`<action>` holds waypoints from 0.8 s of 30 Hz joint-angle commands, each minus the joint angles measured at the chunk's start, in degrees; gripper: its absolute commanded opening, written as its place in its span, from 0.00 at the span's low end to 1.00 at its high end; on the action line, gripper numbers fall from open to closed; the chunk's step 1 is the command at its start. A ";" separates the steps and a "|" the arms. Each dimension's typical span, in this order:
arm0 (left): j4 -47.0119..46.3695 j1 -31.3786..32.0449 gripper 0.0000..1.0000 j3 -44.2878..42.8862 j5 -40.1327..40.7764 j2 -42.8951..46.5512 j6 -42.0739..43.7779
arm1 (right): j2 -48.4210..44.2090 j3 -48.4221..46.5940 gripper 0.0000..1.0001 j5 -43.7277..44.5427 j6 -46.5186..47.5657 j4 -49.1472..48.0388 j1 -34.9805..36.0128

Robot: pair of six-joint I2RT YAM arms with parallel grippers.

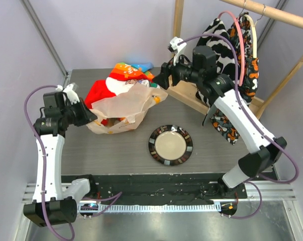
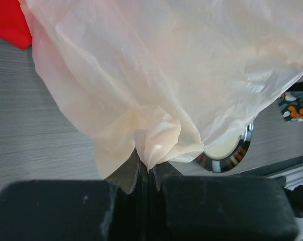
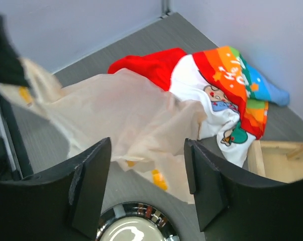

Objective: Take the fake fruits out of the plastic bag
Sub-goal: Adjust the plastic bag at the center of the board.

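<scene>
The cream plastic bag [image 1: 123, 106] lies crumpled on the table's left half. Coloured shapes [image 1: 112, 121] show faintly through its near side; no fake fruit shows clearly, they are hidden inside. My left gripper [image 1: 92, 116] is shut on a pinched fold at the bag's left edge, seen close in the left wrist view [image 2: 150, 166] with the bag [image 2: 166, 75] spreading away. My right gripper [image 1: 159, 80] is open and empty, hovering at the bag's far right corner. In the right wrist view [image 3: 147, 170] its jaws stand wide apart above the bag [image 3: 121, 115].
A red and multicoloured cloth [image 1: 125, 74] lies under and behind the bag, also in the right wrist view [image 3: 221, 85]. A dark-rimmed plate [image 1: 170, 144] sits at centre front, near the bag. A wooden rack [image 1: 191, 98] with hanging patterned clothes [image 1: 241, 65] stands at the back right.
</scene>
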State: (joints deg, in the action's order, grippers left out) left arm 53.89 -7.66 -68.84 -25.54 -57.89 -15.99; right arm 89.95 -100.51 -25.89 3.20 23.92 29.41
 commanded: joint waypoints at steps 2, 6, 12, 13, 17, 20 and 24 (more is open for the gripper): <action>-6.51 -0.95 0.00 -2.79 -2.23 -2.40 -8.18 | -3.91 1.97 0.61 -5.84 11.99 9.20 8.98; -7.22 -0.95 0.00 -4.02 -3.03 -3.72 -8.97 | 0.03 2.69 0.45 -7.07 14.20 9.04 14.88; -6.95 -0.95 0.00 -4.46 -3.29 -2.76 -9.41 | 9.18 -1.35 0.34 -4.01 10.33 2.80 19.89; -6.95 -1.04 0.00 -4.38 -3.29 -2.50 -9.59 | 10.41 -2.23 0.32 -4.08 10.25 2.62 20.07; -7.04 -1.48 0.00 -3.15 -3.64 -1.97 -10.38 | 14.63 -6.53 0.28 -5.22 8.66 2.71 20.78; -7.30 -1.57 0.00 -2.88 -3.82 -1.79 -10.46 | 15.60 -7.24 0.27 -5.57 8.93 2.62 21.48; -7.66 -2.09 0.00 -2.79 -4.34 -1.61 -10.56 | 17.18 -7.16 0.26 -4.00 7.45 2.01 21.83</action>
State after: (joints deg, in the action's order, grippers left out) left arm 49.01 -8.86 -71.24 -27.79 -60.73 -25.63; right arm 108.03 -104.42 -30.89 12.80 29.56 50.54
